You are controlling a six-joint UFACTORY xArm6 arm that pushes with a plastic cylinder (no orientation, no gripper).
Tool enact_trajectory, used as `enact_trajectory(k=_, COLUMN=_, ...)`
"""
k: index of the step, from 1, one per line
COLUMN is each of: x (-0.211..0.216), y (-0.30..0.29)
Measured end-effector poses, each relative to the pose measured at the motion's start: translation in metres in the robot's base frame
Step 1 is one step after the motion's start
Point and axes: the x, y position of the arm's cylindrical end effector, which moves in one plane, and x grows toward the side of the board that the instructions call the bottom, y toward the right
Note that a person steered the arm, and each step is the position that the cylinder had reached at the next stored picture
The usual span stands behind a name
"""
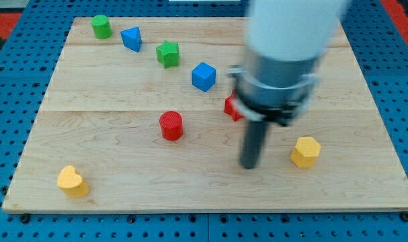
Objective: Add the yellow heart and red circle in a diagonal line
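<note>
My tip [249, 165] is down on the wooden counter [123, 181], toward the view's right, with the rod blurred above it. There are no jaws on this arm, only the rod, so nothing spreads apart or clamps here; the tip touches no block.

The red circle [171, 126] sits to the tip's left and a little higher, well apart from it, near the counter's middle. The yellow heart [72, 181] lies far off in the bottom left corner area, alone.

Just right of the tip is a yellow hexagon block [305, 151], near but not touching. Above the tip, a second red block [232, 107] peeks out from behind the arm's body; its shape I cannot make out.

Across the top runs a slanting row, descending to the right: green cylinder [101, 27], blue triangle [132, 38], green star [168, 54], blue cube [204, 76]. The half-hidden red block sits roughly on that slant.
</note>
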Motion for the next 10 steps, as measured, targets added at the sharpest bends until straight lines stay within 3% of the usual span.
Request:
enact_trajectory(k=1, x=-0.008, y=-0.112)
enact_trajectory(k=2, x=-0.068, y=-0.128)
enact_trajectory(k=3, x=-0.083, y=-0.061)
enact_trajectory(k=4, x=-0.067, y=0.006)
enact_trajectory(k=5, x=-0.03, y=-0.038)
enact_trajectory(k=6, x=-0.005, y=-0.01)
enact_trajectory(k=7, x=-0.032, y=0.023)
enact_trajectory(k=8, x=-0.032, y=0.044)
enact_trajectory(k=9, x=-0.002, y=-0.071)
enact_trajectory(k=10, x=0.001, y=-0.208)
